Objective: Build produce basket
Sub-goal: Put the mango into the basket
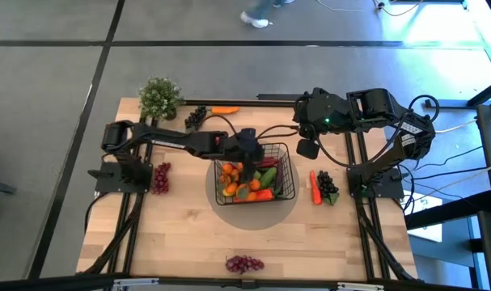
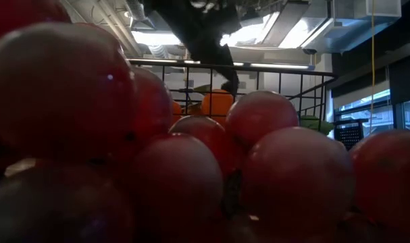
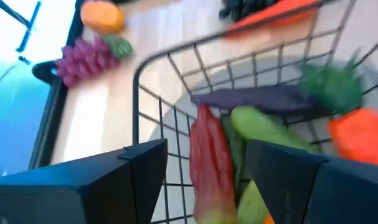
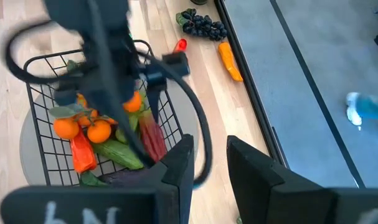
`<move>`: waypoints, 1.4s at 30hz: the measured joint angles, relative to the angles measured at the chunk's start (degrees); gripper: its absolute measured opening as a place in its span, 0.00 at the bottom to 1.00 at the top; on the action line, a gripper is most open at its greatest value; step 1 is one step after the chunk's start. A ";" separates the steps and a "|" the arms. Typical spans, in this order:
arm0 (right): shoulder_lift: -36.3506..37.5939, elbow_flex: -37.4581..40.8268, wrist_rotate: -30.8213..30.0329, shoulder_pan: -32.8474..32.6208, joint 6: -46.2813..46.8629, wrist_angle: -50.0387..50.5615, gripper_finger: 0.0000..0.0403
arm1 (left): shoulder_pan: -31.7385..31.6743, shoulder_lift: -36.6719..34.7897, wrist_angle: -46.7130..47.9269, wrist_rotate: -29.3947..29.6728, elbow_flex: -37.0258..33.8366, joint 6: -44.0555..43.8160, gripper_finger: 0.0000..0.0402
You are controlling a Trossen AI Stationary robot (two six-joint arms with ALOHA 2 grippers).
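Observation:
The black wire basket [image 1: 293,175] stands on a grey round mat at the table's middle. It holds produce: oranges [image 4: 83,127], a green cucumber [image 3: 263,127], a purple eggplant [image 3: 257,98], an orange carrot [image 3: 360,134] and a red pepper [image 3: 210,165]. The pepper lies against the basket's wall. My left gripper [image 3: 207,180] hovers open over the basket's far middle part, the red pepper below its fingers, nothing between them. My right gripper [image 4: 210,167] hangs raised beyond the basket's far right corner, open and holding nothing.
Loose produce lies around the basket: red grapes [image 1: 160,178] at left, dark grapes [image 1: 196,117] and a carrot [image 1: 225,109] at the far side, a red piece [image 1: 315,187] with dark grapes [image 1: 328,186] at right, red grapes [image 1: 243,263] at the near edge. A potted plant [image 1: 158,97] stands far left.

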State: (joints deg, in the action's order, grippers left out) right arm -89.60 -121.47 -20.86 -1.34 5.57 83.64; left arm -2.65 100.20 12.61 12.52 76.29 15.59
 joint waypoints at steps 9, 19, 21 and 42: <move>0.00 0.00 0.00 0.00 -0.01 -0.13 0.23 | 2.13 -6.18 5.59 0.03 0.00 -10.68 0.52; 0.00 0.00 0.05 -0.02 0.39 -2.72 0.23 | 1.79 -10.41 14.64 1.16 -0.02 -24.56 0.52; 0.00 0.00 0.82 -0.02 1.15 -3.08 0.23 | 1.80 -11.62 16.26 2.85 -0.02 -26.08 0.52; -0.26 5.08 6.41 26.41 32.41 6.29 0.23 | 0.26 -25.35 25.40 6.36 0.03 -17.83 0.52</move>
State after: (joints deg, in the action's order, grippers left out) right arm -89.86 -116.39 -14.45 25.07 37.98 89.93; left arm -2.39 74.85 38.01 18.88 76.32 -2.25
